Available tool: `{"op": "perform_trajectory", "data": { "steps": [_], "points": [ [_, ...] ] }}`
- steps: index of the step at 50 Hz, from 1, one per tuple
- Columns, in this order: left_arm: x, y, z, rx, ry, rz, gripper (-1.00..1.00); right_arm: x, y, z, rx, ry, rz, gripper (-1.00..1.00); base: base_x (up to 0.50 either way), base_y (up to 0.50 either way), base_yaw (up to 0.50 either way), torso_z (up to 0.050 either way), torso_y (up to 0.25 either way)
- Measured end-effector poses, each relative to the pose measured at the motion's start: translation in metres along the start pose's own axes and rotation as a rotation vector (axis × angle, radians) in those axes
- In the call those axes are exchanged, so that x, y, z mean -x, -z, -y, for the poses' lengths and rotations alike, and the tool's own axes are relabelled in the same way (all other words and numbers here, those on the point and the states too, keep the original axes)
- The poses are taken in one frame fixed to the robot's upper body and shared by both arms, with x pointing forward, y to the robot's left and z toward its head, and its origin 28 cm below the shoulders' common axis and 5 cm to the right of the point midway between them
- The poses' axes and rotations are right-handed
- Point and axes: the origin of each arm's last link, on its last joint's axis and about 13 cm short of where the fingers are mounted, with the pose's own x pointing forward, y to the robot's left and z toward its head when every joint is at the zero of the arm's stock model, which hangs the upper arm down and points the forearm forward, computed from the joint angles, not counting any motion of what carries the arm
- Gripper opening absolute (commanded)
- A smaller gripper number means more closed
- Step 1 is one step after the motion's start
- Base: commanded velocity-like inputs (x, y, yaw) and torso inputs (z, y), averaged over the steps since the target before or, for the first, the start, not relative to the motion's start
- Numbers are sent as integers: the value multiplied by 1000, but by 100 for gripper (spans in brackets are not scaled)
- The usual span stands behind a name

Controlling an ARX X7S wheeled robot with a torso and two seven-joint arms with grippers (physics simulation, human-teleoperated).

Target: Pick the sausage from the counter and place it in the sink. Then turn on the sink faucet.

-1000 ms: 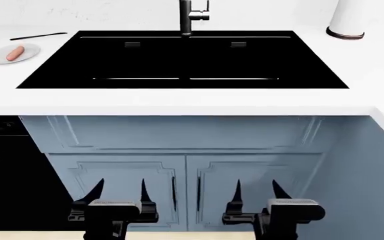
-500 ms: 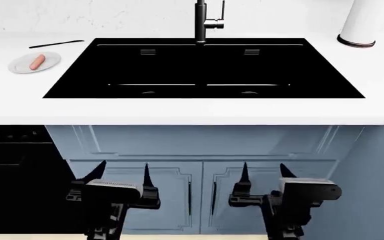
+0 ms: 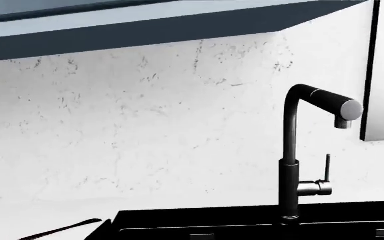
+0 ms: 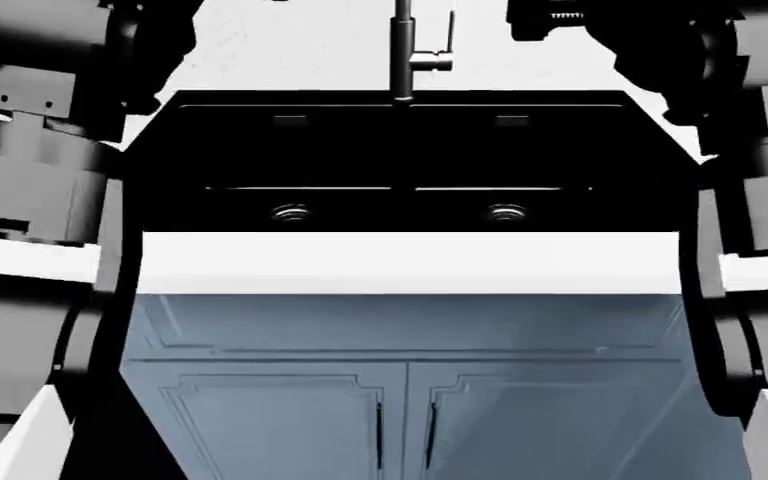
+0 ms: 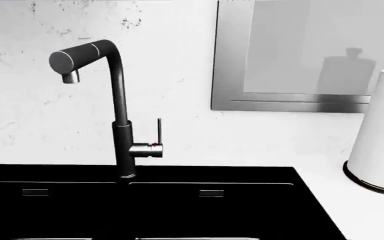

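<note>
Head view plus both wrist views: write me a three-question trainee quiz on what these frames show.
1. True or false: the sausage is visible in the head view.
2. How many round drains show in the sink?
3. The sink faucet lever points: A) upright B) flat toward the basin.

Key: 1 false; 2 two; 3 A, a thin upright lever above the side stub.

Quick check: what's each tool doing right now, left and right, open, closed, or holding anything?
Left tool: not in view in any picture; state cannot be told.
Right tool: not in view either; state cannot be told.
</note>
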Motion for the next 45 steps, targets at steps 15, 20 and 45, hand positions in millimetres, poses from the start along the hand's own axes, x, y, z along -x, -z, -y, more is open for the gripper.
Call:
{"op": "perform_trajectory", "data": {
  "steps": [15, 20, 45],
  "points": [
    [-9, -6, -15, -52, -160, -118, 100, -3, -15, 21, 20, 116, -109, 100, 500, 0, 0, 0, 0],
    [-10, -3, -17, -60, -185, -142, 100, -3, -14, 22, 28, 127, -128, 100, 500, 0, 0, 0, 0],
    [-12, 6, -16, -76, -219, -167, 100, -6, -3, 26, 50, 166, -171, 100, 500, 0, 0, 0, 0]
  ]
}}
